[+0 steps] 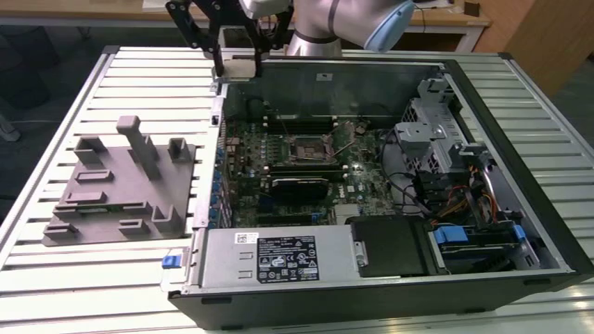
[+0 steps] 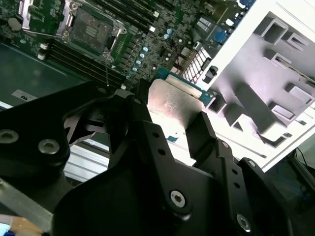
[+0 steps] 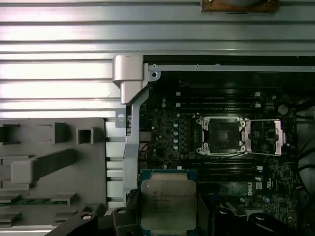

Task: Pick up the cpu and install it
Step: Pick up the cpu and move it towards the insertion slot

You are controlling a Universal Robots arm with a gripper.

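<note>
My gripper (image 2: 170,118) is shut on the cpu (image 2: 174,101), a flat square chip with a shiny silver top, held by two opposite edges between the black fingers (image 2: 140,123). The first wrist view shows the cpu (image 3: 168,199) with its green rim, with the open motherboard socket (image 3: 220,136) some way off on the board. In the exterior view the gripper (image 1: 238,62) hangs above the far corner of the open computer case (image 1: 519,132), toward the exterior view's left. The socket (image 1: 309,147) sits mid-board with its metal retention frame flipped open.
A grey plastic fixture block (image 1: 125,188) with upright posts lies on the slatted table at the exterior view's left, beside the case. Inside the case are a power supply (image 1: 278,257), drive bays (image 1: 446,149) and loose cables. The case wall (image 3: 129,98) stands between fixture and board.
</note>
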